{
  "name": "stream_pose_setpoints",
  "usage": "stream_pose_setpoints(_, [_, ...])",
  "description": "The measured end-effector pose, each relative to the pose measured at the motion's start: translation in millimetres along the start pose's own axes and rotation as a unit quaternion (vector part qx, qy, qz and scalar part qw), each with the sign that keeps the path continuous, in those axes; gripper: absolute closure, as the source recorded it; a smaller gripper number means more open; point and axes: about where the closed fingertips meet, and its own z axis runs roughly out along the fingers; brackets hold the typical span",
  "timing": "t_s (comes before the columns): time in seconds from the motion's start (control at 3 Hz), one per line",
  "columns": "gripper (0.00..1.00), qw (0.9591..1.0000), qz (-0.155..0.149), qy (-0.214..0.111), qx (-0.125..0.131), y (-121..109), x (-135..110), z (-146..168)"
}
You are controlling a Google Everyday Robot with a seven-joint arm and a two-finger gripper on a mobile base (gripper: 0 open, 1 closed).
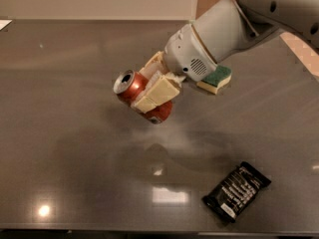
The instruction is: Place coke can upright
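The coke can (135,94) is red with a silver top. It hangs in the air above the dark grey table (65,133), tilted, with its open top pointing up and to the left. My gripper (152,89) is shut on the can, its cream fingers (158,93) clamped across the can's middle. The arm reaches in from the upper right. The can's shadow falls on the table just below it.
A green and yellow sponge (216,79) lies on the table behind the gripper's wrist, partly hidden by it. A black snack packet (237,191) lies near the front right edge. Light glare spots show near the front edge.
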Motion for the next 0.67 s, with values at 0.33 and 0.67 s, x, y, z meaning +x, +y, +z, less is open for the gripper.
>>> stream_pose_setpoints(0.33, [1.00,0.9972,0.023,-0.070,0.005,-3.9,1.4,-0.2])
stream_pose_setpoints(0.67, [1.00,0.9910,0.036,-0.128,0.014,-7.5,8.7,1.0])
